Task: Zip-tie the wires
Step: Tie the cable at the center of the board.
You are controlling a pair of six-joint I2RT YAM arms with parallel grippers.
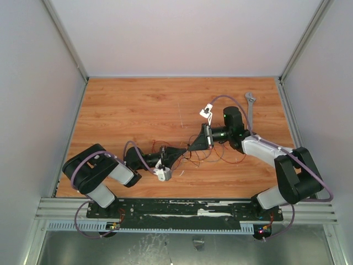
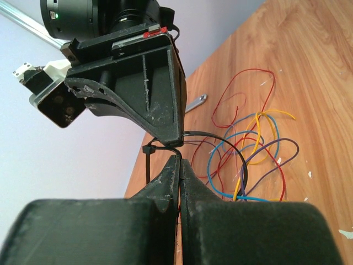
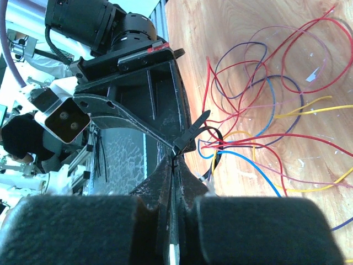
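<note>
Wooden table (image 1: 138, 110) carries loose wires (image 1: 226, 153), wrench (image 1: 251, 110)

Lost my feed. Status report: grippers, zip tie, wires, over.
Both shut: left gripper, right gripper, tips meeting at the zip tie. Loop round the wires, slack. Nothing blocking, wrench far off.

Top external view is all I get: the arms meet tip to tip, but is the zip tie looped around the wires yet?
Observer: Yes, the right wrist view shows the zip tie threaded through its head, looped around several wires.
Operator: Pulled tight?
Observer: No, the left wrist view shows a wide, slack loop.
Operator: And the fingers?
Observer: The left fingers and right fingers are both shut on the tie near its head.
</note>
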